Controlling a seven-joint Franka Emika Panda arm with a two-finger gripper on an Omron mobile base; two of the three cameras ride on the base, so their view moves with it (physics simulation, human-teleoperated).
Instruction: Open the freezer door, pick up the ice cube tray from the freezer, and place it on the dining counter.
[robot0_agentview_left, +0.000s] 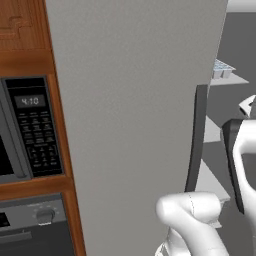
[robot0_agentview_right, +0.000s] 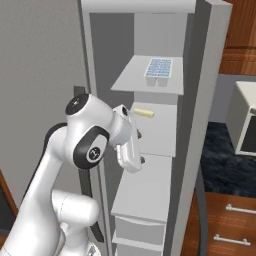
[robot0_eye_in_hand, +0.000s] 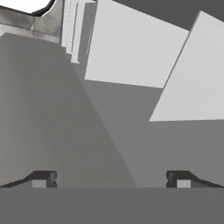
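The freezer door (robot0_agentview_left: 135, 100) stands swung open, its dark bar handle (robot0_agentview_left: 198, 140) at its free edge. Inside the freezer (robot0_agentview_right: 150, 150), the pale blue ice cube tray (robot0_agentview_right: 159, 71) lies on the upper shelf; it also shows as the tray (robot0_agentview_left: 223, 67) past the door's edge. My gripper (robot0_agentview_right: 138, 147) hangs at the mouth of the freezer, below and left of the tray, level with the middle shelves. In the hand view the gripper (robot0_eye_in_hand: 111, 179) is open, its fingertips (robot0_eye_in_hand: 41, 179) wide apart with nothing between them, facing grey walls and pale shelves.
A small yellowish stick (robot0_agentview_right: 143, 113) lies on the shelf under the tray. A microwave (robot0_agentview_left: 30, 127) in wood framing is left of the door. Right of the freezer is a dark marbled counter top (robot0_agentview_right: 220, 150) over wood drawers (robot0_agentview_right: 225, 220), bearing a pale appliance (robot0_agentview_right: 245, 120).
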